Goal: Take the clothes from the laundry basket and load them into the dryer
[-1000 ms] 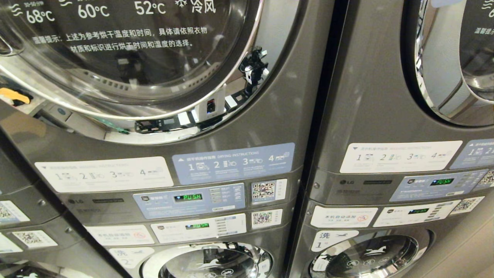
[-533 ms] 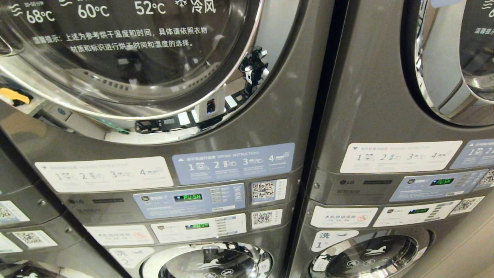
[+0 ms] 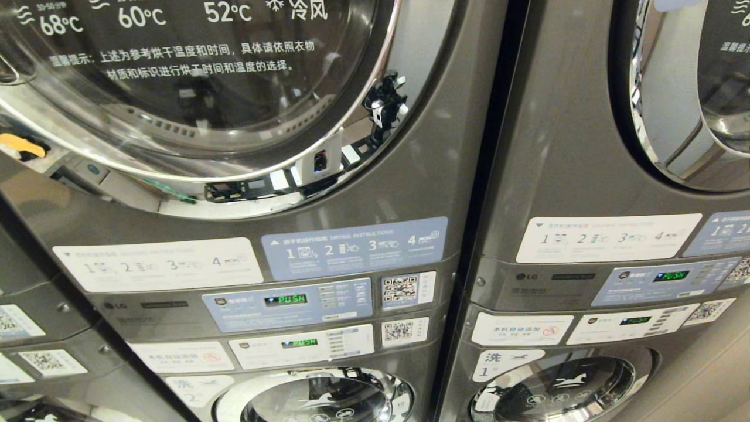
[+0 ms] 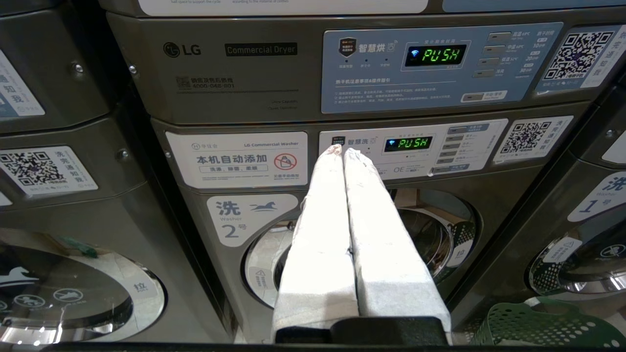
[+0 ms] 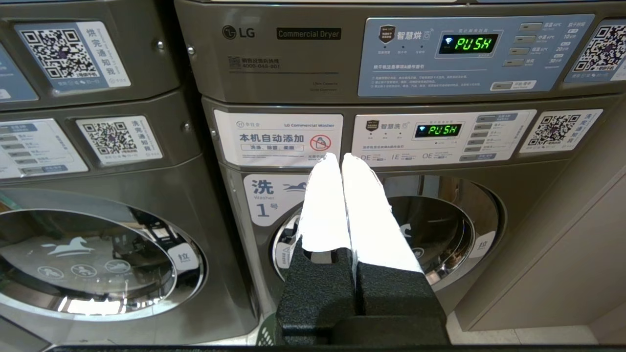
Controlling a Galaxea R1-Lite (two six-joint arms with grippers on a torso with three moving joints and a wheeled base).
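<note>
The dryer (image 3: 193, 88) fills the head view's upper left, its round glass door shut; its control panel (image 4: 234, 63) shows in the left wrist view. Only an edge of the green laundry basket (image 4: 538, 325) shows on the floor, and a sliver of it (image 5: 266, 335) in the right wrist view. The clothes are out of view. My left gripper (image 4: 342, 150) is shut and empty, its white-wrapped fingers pointing at washer 2. My right gripper (image 5: 338, 157) is shut and empty, pointing at washer 1. Neither arm appears in the head view.
A second stacked machine (image 3: 586, 146) stands to the right, with its own dryer door (image 3: 691, 88). Washer doors (image 3: 316, 398) (image 3: 562, 381) sit below the panels that read PUSH. A beige wall (image 5: 562, 254) bounds the right side.
</note>
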